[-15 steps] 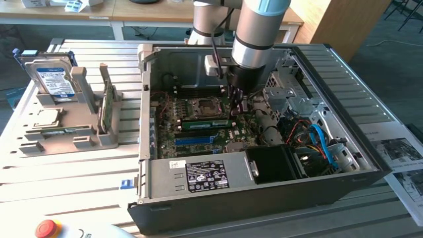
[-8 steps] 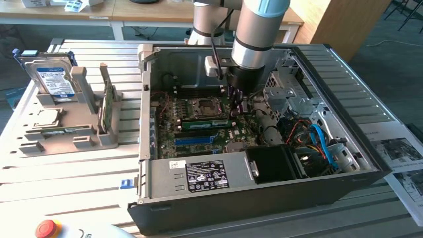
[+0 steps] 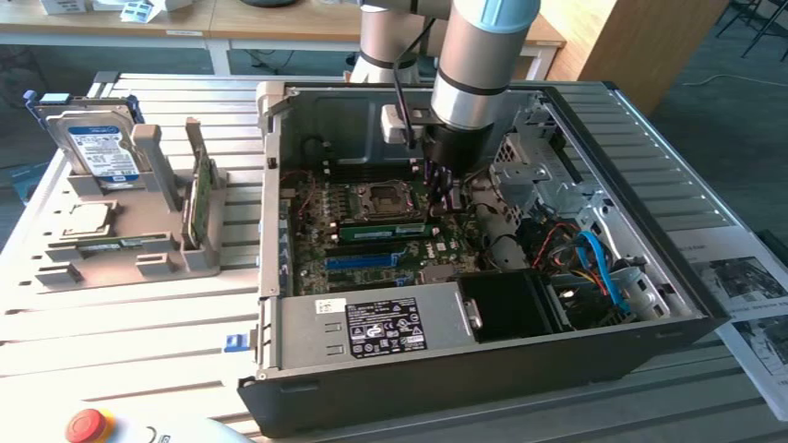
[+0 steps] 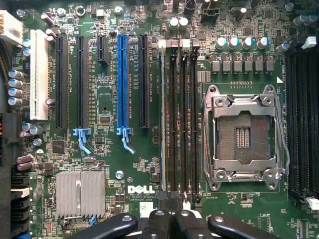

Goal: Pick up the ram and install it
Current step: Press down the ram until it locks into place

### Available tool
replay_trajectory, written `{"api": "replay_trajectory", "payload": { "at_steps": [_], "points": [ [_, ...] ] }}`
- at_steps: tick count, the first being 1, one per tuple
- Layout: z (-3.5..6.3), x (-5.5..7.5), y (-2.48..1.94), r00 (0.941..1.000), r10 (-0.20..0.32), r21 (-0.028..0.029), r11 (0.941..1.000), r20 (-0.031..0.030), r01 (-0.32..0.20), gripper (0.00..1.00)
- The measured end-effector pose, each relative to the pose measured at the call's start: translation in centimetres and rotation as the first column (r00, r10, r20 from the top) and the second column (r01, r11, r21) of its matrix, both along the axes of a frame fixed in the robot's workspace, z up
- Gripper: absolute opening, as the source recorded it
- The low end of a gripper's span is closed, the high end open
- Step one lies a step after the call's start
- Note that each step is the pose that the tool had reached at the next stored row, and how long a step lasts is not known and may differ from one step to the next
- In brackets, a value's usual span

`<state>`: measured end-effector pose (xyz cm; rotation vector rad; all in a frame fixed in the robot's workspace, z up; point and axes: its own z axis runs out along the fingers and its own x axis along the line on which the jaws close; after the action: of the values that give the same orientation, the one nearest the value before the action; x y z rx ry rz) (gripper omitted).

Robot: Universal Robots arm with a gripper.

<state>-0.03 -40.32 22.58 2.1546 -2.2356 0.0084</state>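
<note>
Ram stands on edge in the slot beside the CPU socket, my claw shut, gripping nothing, near one end, so pressing there alone could leave it tilted and half-latched.

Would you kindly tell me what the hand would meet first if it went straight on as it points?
Most likely the end of the long, thin green ram stick seated among the black memory slots; depth is unclear.
</note>
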Motion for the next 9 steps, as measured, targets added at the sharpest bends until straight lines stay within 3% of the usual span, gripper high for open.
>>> {"api": "replay_trajectory", "payload": {
  "at_steps": [9],
  "points": [
    [-0.12,0.0,0.0,1.0,0.0,-0.0001,1.0,0.0,0.0,0.1]
  ]
}}
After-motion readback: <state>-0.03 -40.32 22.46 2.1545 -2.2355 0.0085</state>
